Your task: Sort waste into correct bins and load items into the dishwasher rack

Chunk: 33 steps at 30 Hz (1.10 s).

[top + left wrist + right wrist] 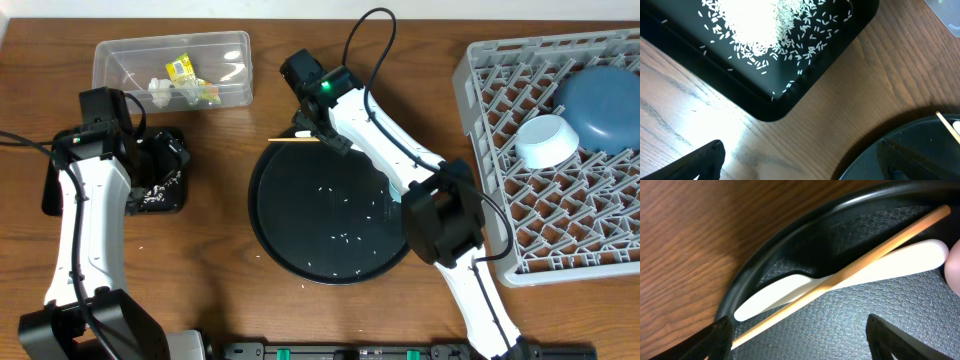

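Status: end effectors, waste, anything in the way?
Left end effector open above black bin. Right end effector open, straddling chopstick lying across white utensil on round tray. Loose rice there unsorted.

a: kitchen or lab?
b: lab bench: a left white robot arm [85,225] and a right white robot arm [385,130] work at a brown wood-grain table [220,200].
a: the kitchenware?
b: set out on it: a large grey plastic lattice dish rack [580,225], a round black tray [300,215].

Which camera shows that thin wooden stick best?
The right wrist view: the wooden stick fills the frame, crossing a white utensil on the round black tray. Overhead shows a thin line; left wrist, only its tip.
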### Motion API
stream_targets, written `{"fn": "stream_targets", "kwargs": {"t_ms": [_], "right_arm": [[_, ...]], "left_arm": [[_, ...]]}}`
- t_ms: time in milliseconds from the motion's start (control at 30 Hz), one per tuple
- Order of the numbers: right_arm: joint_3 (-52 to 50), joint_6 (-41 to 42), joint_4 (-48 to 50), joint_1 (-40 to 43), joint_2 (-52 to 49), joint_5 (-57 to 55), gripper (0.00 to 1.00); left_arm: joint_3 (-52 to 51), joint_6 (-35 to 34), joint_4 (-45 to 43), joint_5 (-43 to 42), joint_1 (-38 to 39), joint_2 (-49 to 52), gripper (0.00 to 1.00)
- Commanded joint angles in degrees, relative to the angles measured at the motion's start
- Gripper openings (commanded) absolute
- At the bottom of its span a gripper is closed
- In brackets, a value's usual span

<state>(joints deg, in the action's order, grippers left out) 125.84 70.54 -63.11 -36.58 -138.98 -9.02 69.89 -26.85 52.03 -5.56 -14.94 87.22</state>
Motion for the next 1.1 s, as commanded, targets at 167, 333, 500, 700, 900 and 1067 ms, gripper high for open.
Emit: {"fn": "stream_targets", "kwargs": {"t_ms": [167, 333, 500, 700, 900, 1067], "right_arm": [[0.9, 3.6, -2.0, -1.6, -1.7, -0.7, 0.80], [0.9, 3.9, -2.1, -1.8, -2.8, -1.1, 0.81], [0.9, 4.4, -1.9, -1.7, -4.3, -0.8, 0.82], [0.9, 4.0, -0.5, -1.7, -4.6, -0.8, 0.80], [0.9, 3.1, -1.0, -1.9, -4.7, -0.8, 0.78], [0.9, 2.6, -1.9, -2.3, -4.7, 0.3, 0.66]], "left_arm": [[0.3, -0.2, 0.0, 0.9, -0.2, 0.0, 0.98], [0.3, -0.2, 0.0, 0.9, -0.2, 0.0, 0.98], [0.3, -0.2, 0.0, 0.9, -0.2, 0.0, 0.98], [0.3, -0.2, 0.0, 0.9, -0.2, 0.0, 0.98], [0.3, -0.2, 0.0, 0.9, -0.2, 0.0, 0.98], [0.3, -0.2, 0.0, 0.9, -0.2, 0.0, 0.98]]}}
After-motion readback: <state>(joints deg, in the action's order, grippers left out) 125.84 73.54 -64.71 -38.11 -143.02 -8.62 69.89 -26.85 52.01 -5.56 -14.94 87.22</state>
